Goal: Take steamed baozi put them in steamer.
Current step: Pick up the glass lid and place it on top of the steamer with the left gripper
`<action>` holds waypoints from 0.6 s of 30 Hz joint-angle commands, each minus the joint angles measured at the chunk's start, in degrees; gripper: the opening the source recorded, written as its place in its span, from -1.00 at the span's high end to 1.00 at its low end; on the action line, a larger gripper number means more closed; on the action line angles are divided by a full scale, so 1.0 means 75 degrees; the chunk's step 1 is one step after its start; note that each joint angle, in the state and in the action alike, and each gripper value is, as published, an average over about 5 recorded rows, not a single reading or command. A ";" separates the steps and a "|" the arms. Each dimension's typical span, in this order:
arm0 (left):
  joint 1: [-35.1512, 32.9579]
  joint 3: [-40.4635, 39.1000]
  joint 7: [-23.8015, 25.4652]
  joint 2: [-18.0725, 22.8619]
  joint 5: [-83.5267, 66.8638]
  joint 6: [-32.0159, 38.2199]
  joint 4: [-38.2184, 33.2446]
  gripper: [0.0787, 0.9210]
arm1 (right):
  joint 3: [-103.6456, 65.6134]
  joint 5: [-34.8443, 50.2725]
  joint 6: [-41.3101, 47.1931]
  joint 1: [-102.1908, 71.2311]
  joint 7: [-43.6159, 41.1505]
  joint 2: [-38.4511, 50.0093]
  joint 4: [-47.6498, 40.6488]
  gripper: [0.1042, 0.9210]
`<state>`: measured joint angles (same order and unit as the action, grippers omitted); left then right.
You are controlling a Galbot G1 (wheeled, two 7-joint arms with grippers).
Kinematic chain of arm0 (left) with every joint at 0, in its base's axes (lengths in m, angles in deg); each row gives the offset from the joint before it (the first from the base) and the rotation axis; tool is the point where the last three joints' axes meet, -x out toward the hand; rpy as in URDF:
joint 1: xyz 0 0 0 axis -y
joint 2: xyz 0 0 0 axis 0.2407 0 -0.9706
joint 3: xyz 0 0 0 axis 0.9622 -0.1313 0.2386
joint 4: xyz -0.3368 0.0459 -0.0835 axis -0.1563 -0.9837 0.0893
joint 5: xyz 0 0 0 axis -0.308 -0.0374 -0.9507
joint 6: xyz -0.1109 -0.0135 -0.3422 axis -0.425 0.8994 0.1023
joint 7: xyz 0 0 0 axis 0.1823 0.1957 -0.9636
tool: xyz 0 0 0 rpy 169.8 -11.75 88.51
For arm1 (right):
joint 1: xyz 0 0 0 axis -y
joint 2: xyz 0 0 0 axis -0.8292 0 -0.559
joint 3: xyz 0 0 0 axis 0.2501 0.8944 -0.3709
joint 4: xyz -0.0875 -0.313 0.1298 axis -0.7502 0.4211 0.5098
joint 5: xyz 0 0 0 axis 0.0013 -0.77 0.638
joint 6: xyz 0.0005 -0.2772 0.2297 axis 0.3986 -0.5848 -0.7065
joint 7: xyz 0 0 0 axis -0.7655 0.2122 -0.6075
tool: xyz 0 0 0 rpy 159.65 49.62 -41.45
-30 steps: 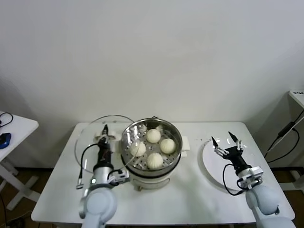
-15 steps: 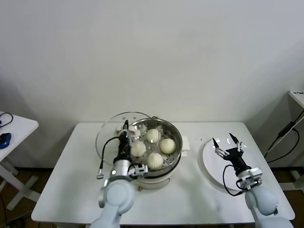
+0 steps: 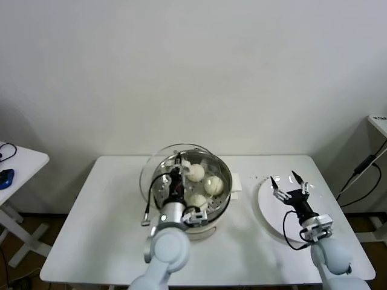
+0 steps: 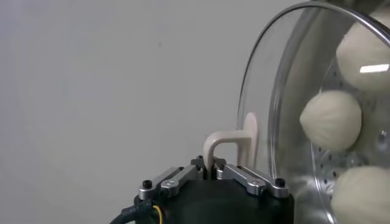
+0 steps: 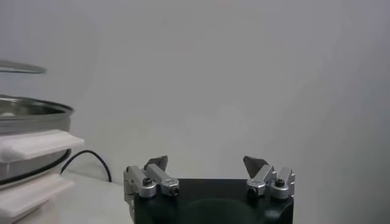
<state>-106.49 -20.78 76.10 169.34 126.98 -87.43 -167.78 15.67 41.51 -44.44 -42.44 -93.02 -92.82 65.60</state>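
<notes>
**Glass lid held over a loaded steamer**

The left gripper (image 4: 212, 165), fingers closed on the white handle (image 4: 234, 139) of the round glass lid (image 3: 181, 166), holds that lid over the round stainless-steel steamer (image 3: 222, 192) on the white table (image 3: 84, 229). The cream-white steamed baozi (image 3: 213, 183) lie inside on the perforated tray. The right gripper (image 3: 289, 182), fingers spread and holding nothing, hovers above the flat white plate (image 3: 268, 208), well apart from the steamer.
</notes>
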 commanded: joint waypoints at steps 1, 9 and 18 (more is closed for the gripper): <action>0.0300 -0.0733 0.0377 0.0113 -0.0004 -0.0985 0.0140 0.83 | -0.0067 -0.0025 -0.0023 -0.0014 -0.0019 -0.0029 -0.0049 -0.76; 0.0526 -0.0941 0.0556 0.0172 0.0158 -0.1538 0.0288 0.83 | -0.0129 -0.0034 -0.0049 0.0003 -0.0045 -0.0061 -0.0108 -0.76; 0.0730 -0.1144 0.0988 0.0199 0.0615 -0.1725 0.0401 0.83 | -0.0167 -0.0066 -0.0087 0.0041 -0.0090 -0.0119 -0.0218 -0.76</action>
<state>-102.58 -27.35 80.40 170.57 128.87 -97.12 -165.53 14.54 41.07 -45.01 -42.22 -93.62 -93.58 64.30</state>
